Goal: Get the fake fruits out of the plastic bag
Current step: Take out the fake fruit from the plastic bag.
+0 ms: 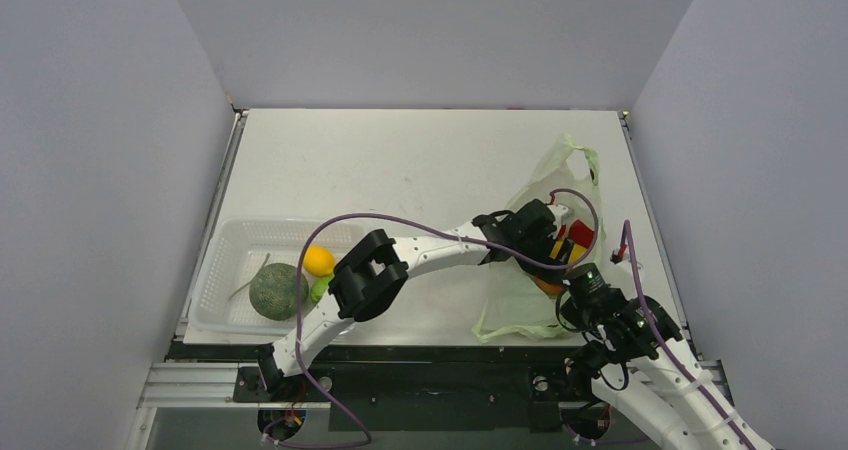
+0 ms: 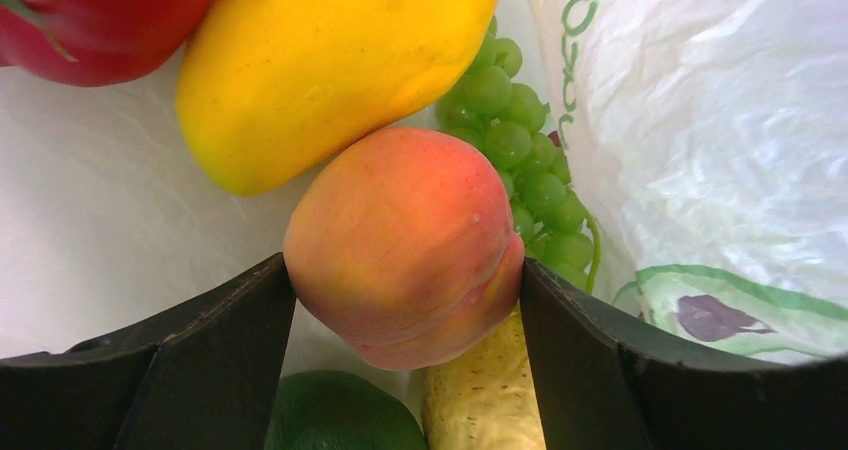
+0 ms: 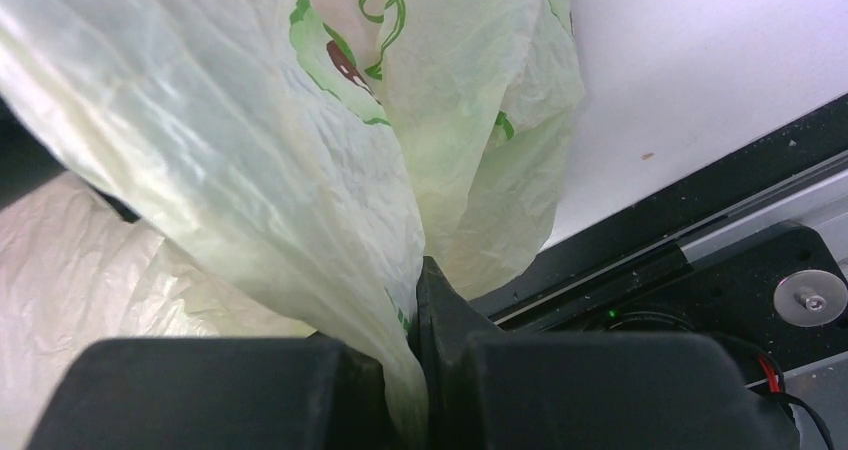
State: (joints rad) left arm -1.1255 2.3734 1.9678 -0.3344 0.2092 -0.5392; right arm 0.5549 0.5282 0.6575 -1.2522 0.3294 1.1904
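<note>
The pale yellow-green plastic bag (image 1: 515, 305) lies at the front right of the table. My left gripper (image 1: 555, 245) reaches into its mouth and is shut on an orange-pink peach (image 2: 400, 240), a finger touching each side. Around it inside the bag (image 2: 720, 120) lie a yellow mango (image 2: 330, 60), a red fruit (image 2: 100, 15), green grapes (image 2: 530, 170), a dark green fruit (image 2: 340, 415) and a pale yellow piece (image 2: 485, 400). My right gripper (image 1: 578, 288) is shut on a fold of the bag (image 3: 250, 150) at its near edge, its jaws (image 3: 412, 300) pinching the film.
A clear latticed basket (image 1: 230, 260) stands at the front left and holds a yellow fruit (image 1: 319, 260), a green melon (image 1: 277, 291) and a small light green fruit (image 1: 320, 288). The table's black front rail (image 3: 700, 210) runs just below the bag.
</note>
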